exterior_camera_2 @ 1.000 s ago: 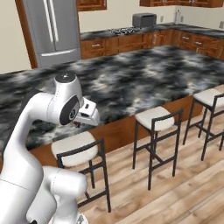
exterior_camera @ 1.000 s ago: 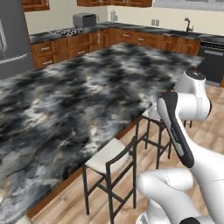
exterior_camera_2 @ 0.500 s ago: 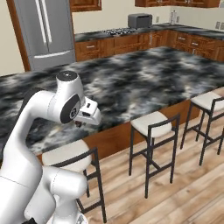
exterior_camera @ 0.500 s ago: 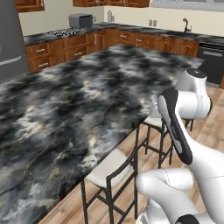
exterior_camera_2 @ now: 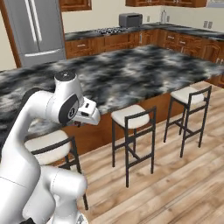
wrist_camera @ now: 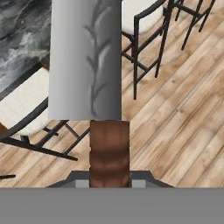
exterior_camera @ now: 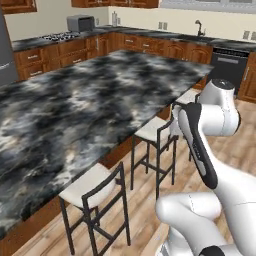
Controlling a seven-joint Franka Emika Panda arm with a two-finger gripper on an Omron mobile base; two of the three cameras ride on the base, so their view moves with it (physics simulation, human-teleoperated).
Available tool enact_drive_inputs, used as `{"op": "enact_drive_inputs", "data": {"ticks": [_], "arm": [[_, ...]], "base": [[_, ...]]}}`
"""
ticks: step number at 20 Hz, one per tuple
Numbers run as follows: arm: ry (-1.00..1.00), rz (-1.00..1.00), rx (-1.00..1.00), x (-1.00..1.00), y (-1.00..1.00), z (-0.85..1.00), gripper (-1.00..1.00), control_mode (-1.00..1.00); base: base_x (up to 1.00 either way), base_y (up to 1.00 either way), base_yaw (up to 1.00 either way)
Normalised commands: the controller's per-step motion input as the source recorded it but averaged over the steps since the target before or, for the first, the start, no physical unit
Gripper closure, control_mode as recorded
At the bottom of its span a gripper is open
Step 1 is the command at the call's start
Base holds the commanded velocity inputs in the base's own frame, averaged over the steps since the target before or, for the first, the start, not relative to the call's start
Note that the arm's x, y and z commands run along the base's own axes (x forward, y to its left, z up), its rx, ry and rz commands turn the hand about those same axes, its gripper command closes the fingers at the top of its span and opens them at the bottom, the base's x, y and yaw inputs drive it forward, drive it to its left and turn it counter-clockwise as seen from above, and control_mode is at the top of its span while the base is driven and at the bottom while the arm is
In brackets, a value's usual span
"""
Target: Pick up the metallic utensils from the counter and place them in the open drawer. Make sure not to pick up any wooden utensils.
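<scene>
Cleaver (wrist_camera: 87, 65) is held by its reddish handle in the gripper (wrist_camera: 109, 177), clamped on it, blade pointing away up the hand view, over stools (wrist_camera: 144, 17) and wooden floor (wrist_camera: 183, 122) beside the table (exterior_camera_2: 144, 70)

Pincer (wrist_camera: 109, 173) clamped on cleaver (wrist_camera: 85, 65), arm folded.

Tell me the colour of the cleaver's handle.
Dark reddish-brown, on the cleaver; the hand view shows it best.

Cleaver (wrist_camera: 85, 65): blade top ran off upper frame edge; handle base hidden behind fingers at bottom centre. Tabletop (exterior_camera: 75, 105): left side cut off.
</scene>
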Motion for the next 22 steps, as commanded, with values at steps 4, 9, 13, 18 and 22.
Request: {"op": "enact_drive_inputs", "data": {"ticks": [4,9,13,18,22], "arm": [[0.0,0.0,0.0,0.0,0.0,0.0,1.0,1.0],[0.0,0.0,0.0,0.0,0.0,0.0,1.0,1.0],[0.0,0.0,0.0,0.0,0.0,0.0,1.0,1.0],[0.0,0.0,0.0,0.0,0.0,0.0,1.0,1.0],[0.0,0.0,0.0,0.0,0.0,0.0,1.0,1.0]], "base": [[0.43,-1.0,-0.04],[0.84,-1.0,-0.11],[0.99,-1.0,-0.03],[1.0,-1.0,-0.29],[1.0,-0.81,-0.35]]}}
